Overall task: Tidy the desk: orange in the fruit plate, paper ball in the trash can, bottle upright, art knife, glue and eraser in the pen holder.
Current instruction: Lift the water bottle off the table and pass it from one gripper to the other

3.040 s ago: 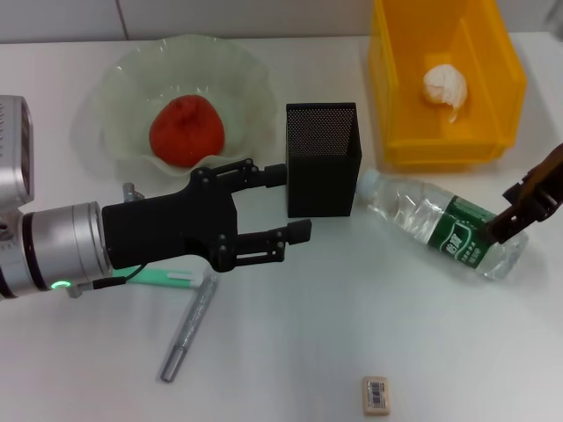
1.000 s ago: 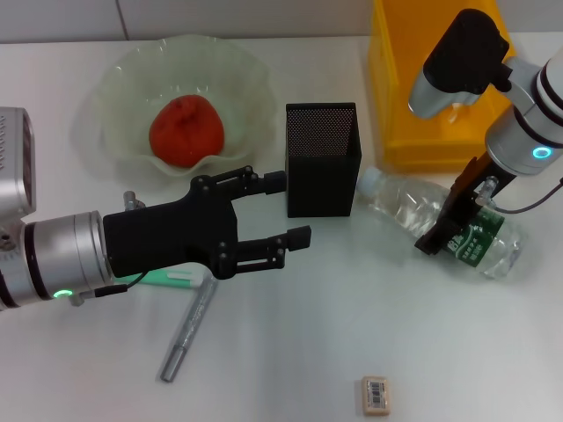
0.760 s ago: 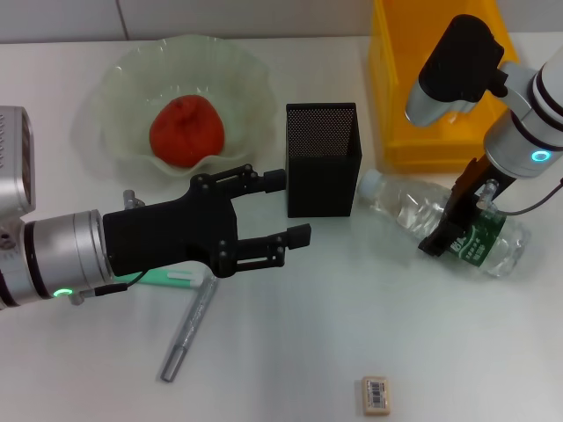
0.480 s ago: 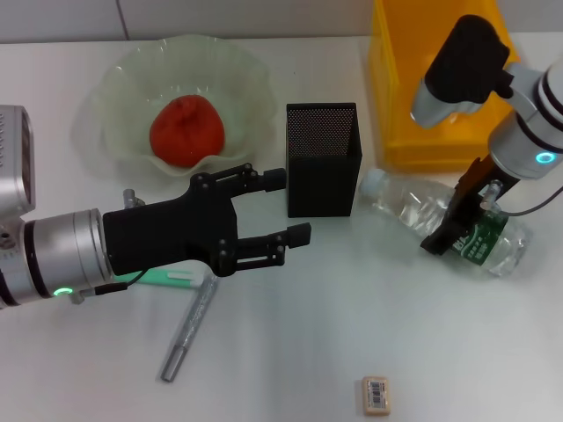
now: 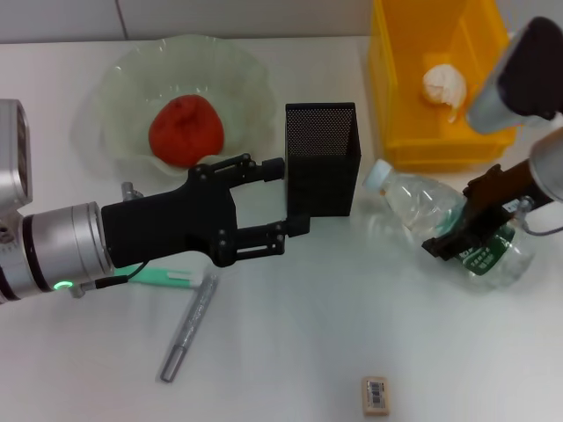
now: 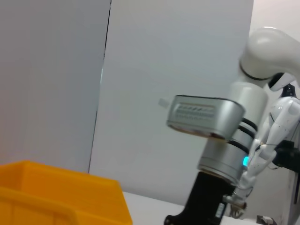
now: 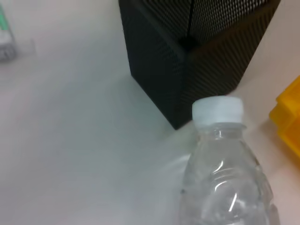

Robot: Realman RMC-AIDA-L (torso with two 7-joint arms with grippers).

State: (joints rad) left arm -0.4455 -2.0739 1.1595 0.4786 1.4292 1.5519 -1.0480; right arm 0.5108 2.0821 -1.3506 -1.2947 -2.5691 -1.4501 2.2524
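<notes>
The clear bottle [image 5: 422, 211] with the green label lies tilted, its white cap [image 5: 378, 173] raised beside the black mesh pen holder [image 5: 321, 158]. My right gripper [image 5: 462, 236] is shut on its labelled body. The right wrist view shows the bottle [image 7: 225, 187] and the pen holder [image 7: 197, 56] close behind it. My left gripper [image 5: 288, 197] hovers open just left of the pen holder. The orange [image 5: 185, 130] sits in the fruit plate [image 5: 123, 79]. The paper ball [image 5: 444, 83] lies in the yellow trash can [image 5: 440, 149]. The eraser [image 5: 376, 394] lies near the front edge.
A silver stick-shaped tool [image 5: 187, 327], apparently the art knife, lies on the desk below my left arm. A green-and-white stick [image 5: 163, 277] is partly hidden under that arm. The left wrist view shows the trash can [image 6: 61, 201] and the right arm [image 6: 220, 140].
The right arm has moved down and to the right, and the bottle's cap end has lifted off the desk. The left gripper stayed where it was.
</notes>
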